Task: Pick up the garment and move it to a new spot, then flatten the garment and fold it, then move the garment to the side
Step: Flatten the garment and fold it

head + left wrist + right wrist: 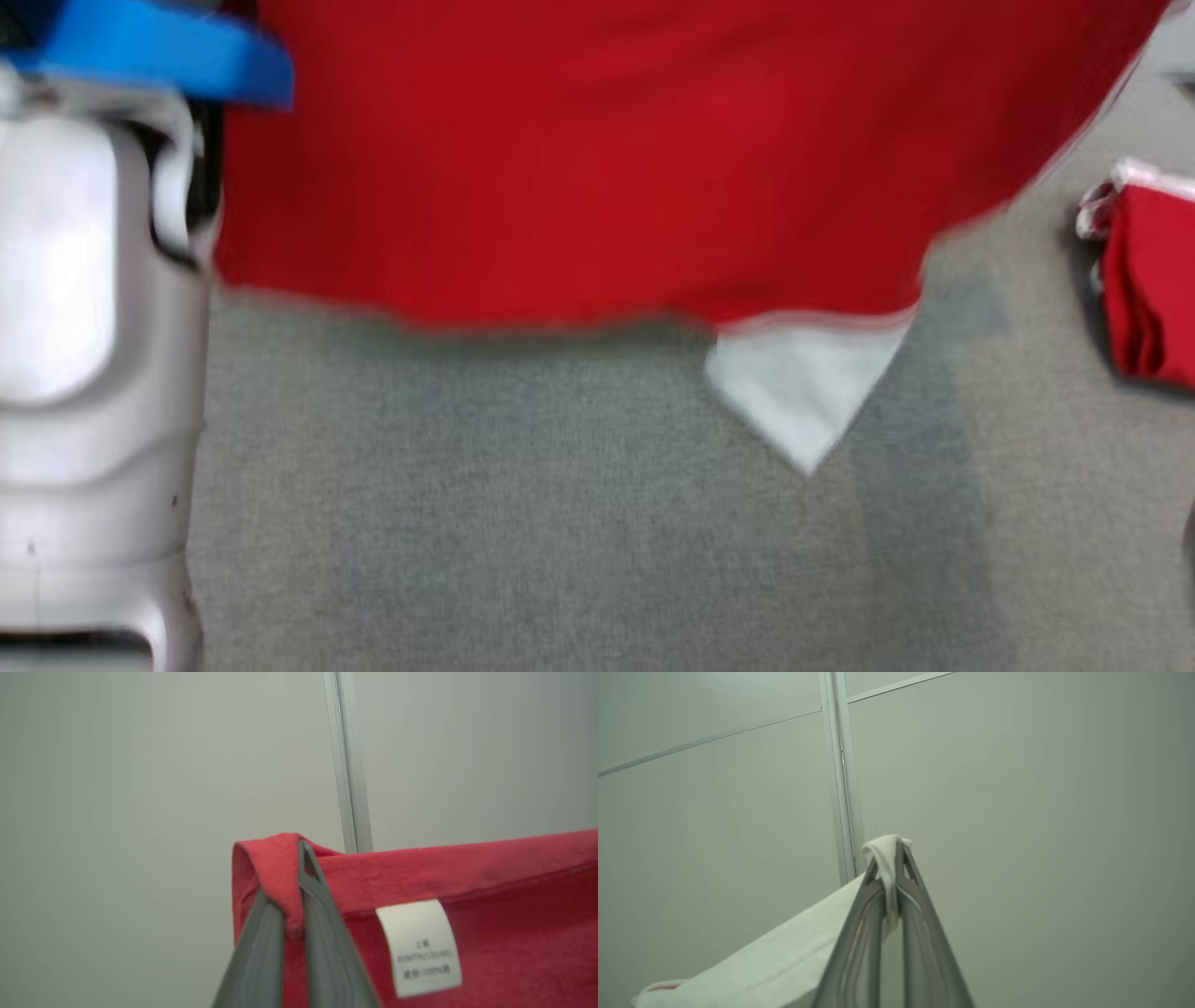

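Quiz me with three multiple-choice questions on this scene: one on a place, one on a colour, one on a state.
1. Head view, the folded red pile lies at: A the left edge; B the right edge; C the bottom middle.
2. Cloth in the right gripper: A white; B blue; C black.
3. The left gripper is: A wide open; B shut empty; C shut on the hem of the garment.
Answers: B, it sits at the right edge; A, white fabric is pinched there; C, the red hem is clamped near the label.
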Controlling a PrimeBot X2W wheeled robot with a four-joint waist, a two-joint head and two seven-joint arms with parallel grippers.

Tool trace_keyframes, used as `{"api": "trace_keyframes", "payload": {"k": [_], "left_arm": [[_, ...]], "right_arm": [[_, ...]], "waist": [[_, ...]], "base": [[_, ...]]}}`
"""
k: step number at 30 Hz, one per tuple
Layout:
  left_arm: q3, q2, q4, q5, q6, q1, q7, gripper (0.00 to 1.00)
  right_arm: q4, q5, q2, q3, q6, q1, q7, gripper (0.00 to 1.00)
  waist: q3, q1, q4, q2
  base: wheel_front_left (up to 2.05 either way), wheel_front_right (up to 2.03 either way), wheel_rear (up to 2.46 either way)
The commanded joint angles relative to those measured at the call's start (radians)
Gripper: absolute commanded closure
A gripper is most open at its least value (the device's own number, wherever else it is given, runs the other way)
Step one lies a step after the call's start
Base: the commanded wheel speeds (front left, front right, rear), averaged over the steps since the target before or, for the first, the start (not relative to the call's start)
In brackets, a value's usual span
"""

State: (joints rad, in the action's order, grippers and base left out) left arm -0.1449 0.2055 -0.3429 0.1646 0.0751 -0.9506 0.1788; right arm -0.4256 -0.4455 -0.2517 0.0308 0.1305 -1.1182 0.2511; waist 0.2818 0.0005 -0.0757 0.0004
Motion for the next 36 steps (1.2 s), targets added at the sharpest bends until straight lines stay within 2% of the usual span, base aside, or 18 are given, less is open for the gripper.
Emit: {"api": "trace_keyframes", "payload": {"k": [1, 6, 11, 16, 21, 28, 36], "left_arm": [[-0.006, -0.001, -0.028, -0.015, -0.009, -0.059, 0.009, 1.0], [-0.002, -0.007, -0.162, -0.037, -0.036, -0.242, 0.063, 1.0], [0.038, 0.0, -0.271, -0.014, -0.048, -0.302, 0.083, 1.0], [0.079, -0.025, -0.332, 0.029, -0.04, -0.208, 0.086, 1.0], [0.124, -0.079, -0.355, 0.064, -0.023, -0.027, 0.087, 1.0], [0.178, -0.136, -0.366, 0.094, 0.0, 0.23, 0.087, 1.0], [0.2, -0.152, -0.346, 0.124, 0.019, 0.416, 0.087, 1.0]], "right_arm": [[-0.021, 0.037, -0.012, 0.003, 0.0, -0.069, 0.008, 1.0], [-0.083, 0.128, 0.011, 0.09, 0.0, -0.279, 0.014, 1.0], [-0.081, 0.142, 0.021, 0.122, 0.0, -0.308, 0.014, 1.0], [-0.109, 0.108, 0.012, 0.112, 0.0, -0.173, 0.015, 1.0], [-0.104, 0.026, 0.021, 0.085, 0.0, 0.062, 0.015, 1.0], [-0.095, -0.072, 0.047, 0.031, 0.0, 0.389, 0.015, 1.0], [-0.096, -0.125, 0.071, -0.017, 0.0, 0.605, 0.015, 1.0]], "waist": [[0.069, -0.0005, 0.047, -0.0004], [0.131, -0.0005, 0.041, -0.0004], [0.175, -0.0005, 0.023, -0.0004], [0.206, -0.0005, 0.012, -0.0004], [0.21, -0.0005, 0.009, -0.0004], [0.172, -0.0005, 0.004, -0.0004], [0.098, -0.0005, 0.003, -0.0004]], "base": [[0.0, 0.0, 0.0], [0.0, 0.0, 0.0], [0.0, 0.0, 0.0], [0.0, 0.0, 0.0], [0.0, 0.0, 0.0], [0.0, 0.0, 0.0], [0.0, 0.0, 0.0]]}}
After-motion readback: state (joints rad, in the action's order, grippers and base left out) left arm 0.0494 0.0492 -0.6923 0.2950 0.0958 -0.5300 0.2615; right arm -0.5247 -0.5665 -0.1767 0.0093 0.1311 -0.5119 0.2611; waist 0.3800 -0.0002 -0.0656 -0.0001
